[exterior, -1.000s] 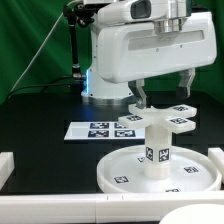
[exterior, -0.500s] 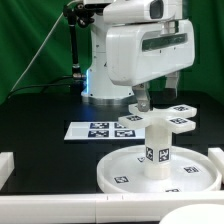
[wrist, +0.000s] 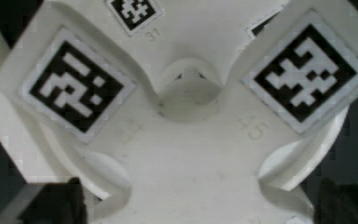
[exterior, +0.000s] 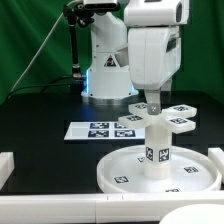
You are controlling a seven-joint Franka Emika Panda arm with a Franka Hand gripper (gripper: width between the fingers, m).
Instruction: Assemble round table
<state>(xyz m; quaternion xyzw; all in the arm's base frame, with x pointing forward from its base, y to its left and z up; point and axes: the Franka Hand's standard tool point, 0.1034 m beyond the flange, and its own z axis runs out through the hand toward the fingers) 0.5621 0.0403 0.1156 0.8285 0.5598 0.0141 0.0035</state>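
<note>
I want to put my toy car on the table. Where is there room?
There is bare black table on the exterior view's left, bordered by the marker board and the green curtain. It is crowded on the right, where the claw hangs over the cross piece, leg and round disc.

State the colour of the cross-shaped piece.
White, with black-and-white square tags; the cross-shaped piece shows best in the wrist view.

The gripper is now turned about its vertical axis above the cross-shaped piece, its wide face swung edge-on.
</note>
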